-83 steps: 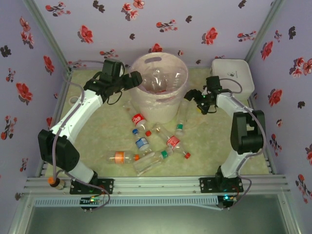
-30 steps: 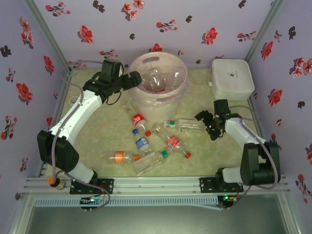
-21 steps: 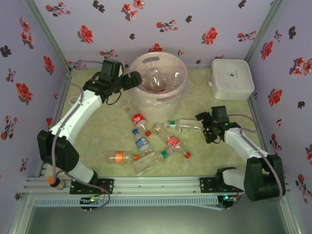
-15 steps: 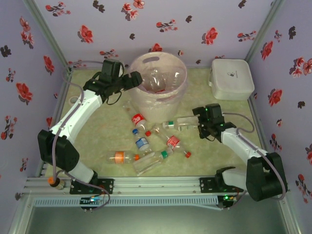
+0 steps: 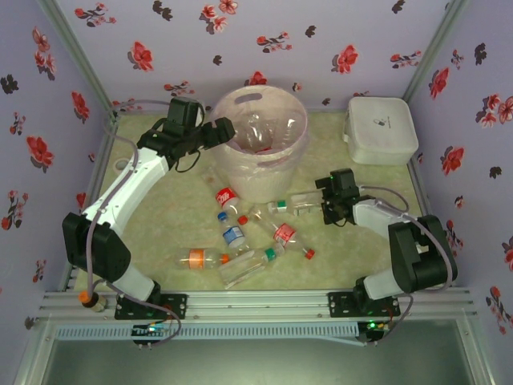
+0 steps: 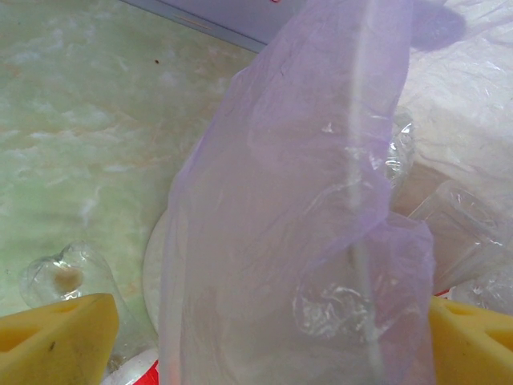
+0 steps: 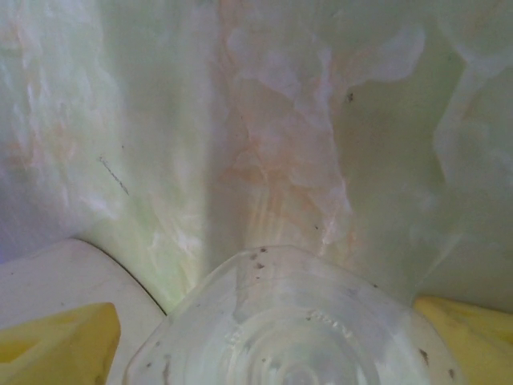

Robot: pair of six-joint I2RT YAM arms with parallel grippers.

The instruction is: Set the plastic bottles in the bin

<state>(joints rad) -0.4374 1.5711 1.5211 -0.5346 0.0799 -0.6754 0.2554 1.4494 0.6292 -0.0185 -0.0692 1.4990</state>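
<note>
The bin, a pale bucket lined with a pinkish bag, stands at the back centre with crushed bottles inside. Several plastic bottles lie in front of it: a red-label one, a blue-label one, an orange-label one and another red-label one. A clear green-capped bottle lies on its side. My right gripper is open at its base, which sits between the yellow fingers. My left gripper is open at the bin's left rim, with bag film between its fingers.
A white square lidded box sits at the back right. A clear bottle with a green cap lies nearest the front edge. A small red cap tops each red-label bottle. Floral walls close in the table on three sides.
The right arm swung down from beside the bin, then moved left until its fingers straddled the green-capped bottle's base. The left arm has stayed at the bin's rim.
</note>
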